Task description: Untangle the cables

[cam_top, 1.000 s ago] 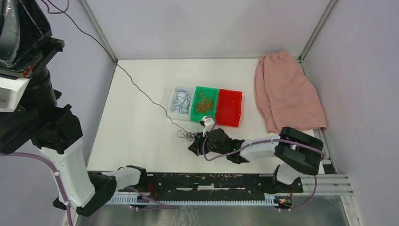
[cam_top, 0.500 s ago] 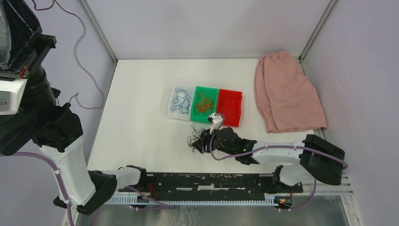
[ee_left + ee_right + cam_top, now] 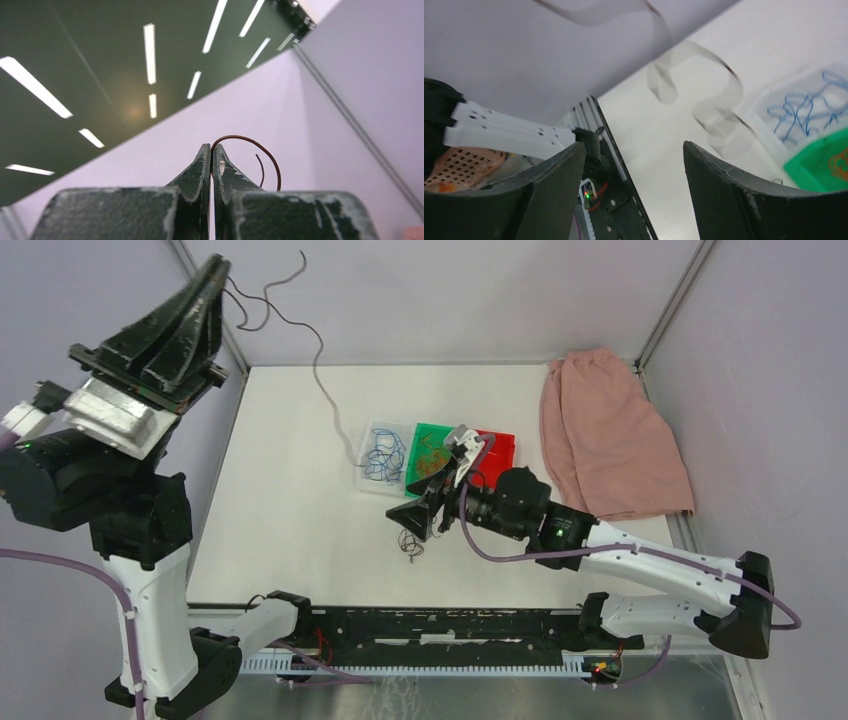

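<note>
Left tool (image 3: 214,270) pinched shut on dark cable (image 3: 318,375), high over far-left corner of table (image 3: 280,490), likely drawing it free; right tool (image 3: 415,515) spread wide, empty.

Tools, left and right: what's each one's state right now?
Left tool: closed, pinching the dark brown cable.
Right tool: open, nothing between its fingers.
</note>
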Controlling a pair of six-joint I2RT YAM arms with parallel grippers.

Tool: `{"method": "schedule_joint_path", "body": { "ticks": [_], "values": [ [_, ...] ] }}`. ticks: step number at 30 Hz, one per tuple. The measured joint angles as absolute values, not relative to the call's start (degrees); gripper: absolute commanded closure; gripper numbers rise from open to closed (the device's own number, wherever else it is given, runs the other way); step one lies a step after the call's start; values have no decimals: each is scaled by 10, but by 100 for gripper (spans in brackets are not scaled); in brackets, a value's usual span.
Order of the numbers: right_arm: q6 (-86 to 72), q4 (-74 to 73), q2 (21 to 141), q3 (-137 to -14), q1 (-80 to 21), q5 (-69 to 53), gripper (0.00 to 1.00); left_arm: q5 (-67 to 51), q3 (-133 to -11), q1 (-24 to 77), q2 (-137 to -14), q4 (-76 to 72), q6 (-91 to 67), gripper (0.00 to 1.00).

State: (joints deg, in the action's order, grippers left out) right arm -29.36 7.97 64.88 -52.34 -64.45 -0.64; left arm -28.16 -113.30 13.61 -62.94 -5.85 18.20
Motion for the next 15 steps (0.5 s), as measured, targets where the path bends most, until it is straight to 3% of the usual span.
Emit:
{"method": "schedule_joint_path", "body": {
  "ticks": [5, 10, 15],
  "values": [
    [-243, 51, 646, -615, -644, 11, 27, -339, -1081, 136, -618, -26, 139, 97],
    [-200, 17, 658, -634, -644, 75, 42, -380, -1063, 136, -626, -12, 83, 97],
    [-180, -4, 678, -634, -635, 138, 45, -408, -1057, 136, -634, -9, 33, 96]
  ]
}}
